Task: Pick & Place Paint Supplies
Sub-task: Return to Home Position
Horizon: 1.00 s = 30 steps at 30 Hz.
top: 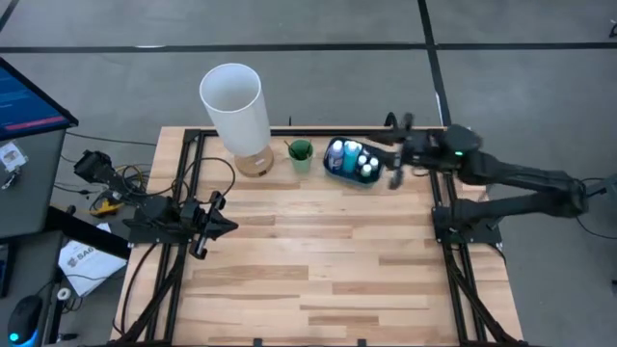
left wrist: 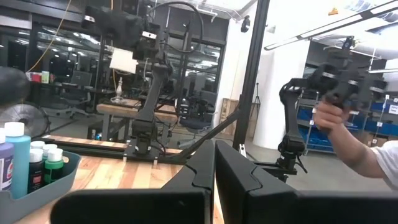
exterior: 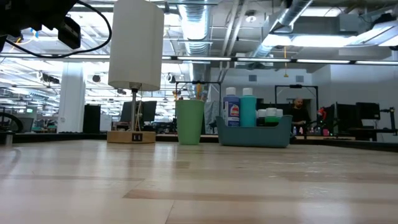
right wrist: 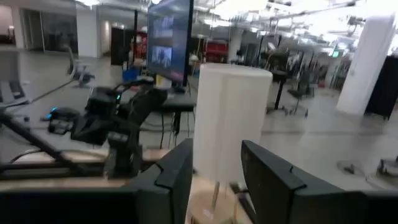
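The paint bottles [top: 352,156] stand upright in the blue tray [top: 333,166] near the table's far edge. In the low view a blue bottle [exterior: 232,109], a teal one [exterior: 248,107] and small white caps [exterior: 270,114] rise over the tray's wall [exterior: 255,134]. The left wrist view shows them too [left wrist: 28,165]. Thin sticks [exterior: 199,93] seem to stand in the green cup [top: 301,154]. My right gripper [top: 393,173] is open in the air just right of the tray, facing the lamp [right wrist: 227,124]. My left gripper [top: 227,226] is shut and empty at the table's left edge.
A white-shaded lamp [top: 236,101] on a wooden base [top: 255,164] stands left of the green cup [exterior: 189,121]. Black frame rails run along the table's left [top: 183,193] and right [top: 448,231] sides. A person's hand [left wrist: 336,124] shows beyond the table's right side.
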Available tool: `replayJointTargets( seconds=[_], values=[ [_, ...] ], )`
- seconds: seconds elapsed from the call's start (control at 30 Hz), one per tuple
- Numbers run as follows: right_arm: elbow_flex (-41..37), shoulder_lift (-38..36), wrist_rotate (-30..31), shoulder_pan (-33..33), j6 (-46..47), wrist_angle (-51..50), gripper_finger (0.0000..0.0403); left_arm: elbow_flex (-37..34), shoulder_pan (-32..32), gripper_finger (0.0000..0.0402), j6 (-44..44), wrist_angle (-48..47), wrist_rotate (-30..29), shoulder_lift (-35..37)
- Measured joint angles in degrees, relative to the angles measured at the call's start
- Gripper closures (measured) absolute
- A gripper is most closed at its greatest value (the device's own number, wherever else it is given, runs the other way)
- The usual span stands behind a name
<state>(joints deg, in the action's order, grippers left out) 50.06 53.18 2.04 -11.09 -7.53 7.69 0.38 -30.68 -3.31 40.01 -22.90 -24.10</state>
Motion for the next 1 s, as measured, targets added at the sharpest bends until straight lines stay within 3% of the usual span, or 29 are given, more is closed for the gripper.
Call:
replayJointTargets(
  seconds=[0.13, 0.3, 0.6, 0.7, 0.87, 0.93, 1.0],
  values=[
    [-3.77, -10.45, -0.76, -1.61, 0.44, -9.39, 0.0288, 0.0, -0.01, 0.0401, 0.0, 0.0, 0.02, 0.0],
    [-14.09, -24.47, -0.75, -4.2, 0.26, -15.17, 0.0319, 0.0, 0.01, 0.0402, 0.0, 0.0, 0.04, 0.0],
    [-32.51, -53.01, -0.96, -6.31, 9.44, -11.52, 0.0367, -0.02, 0.0, 0.0402, 0.0, 0.06, 0.19, -0.02],
    [-36.04, -52.59, -3.09, -5.56, 10.81, -13.14, 0.0383, -0.02, -0.05, 0.0402, -0.07, 0.33, 0.19, 0.0],
    [-39.88, -49.19, -8.05, -5.38, 11.96, -7.33, 0.04, -0.02, 0.14, 0.0402, -3.3, 6.59, 2.25, 0.2],
    [-40.36, -49.53, -8.65, -5.38, 12.12, -3.19, 0.0396, -0.02, 0.84, 0.0402, -4.42, 8.38, 6.65, 0.61],
    [-41.09, -49.85, -9.37, -5.38, 12.61, -2.76, 0.0395, -0.02, 2.41, 0.0402, -6.26, 8.11, 16.73, 1.98]
  ],
)
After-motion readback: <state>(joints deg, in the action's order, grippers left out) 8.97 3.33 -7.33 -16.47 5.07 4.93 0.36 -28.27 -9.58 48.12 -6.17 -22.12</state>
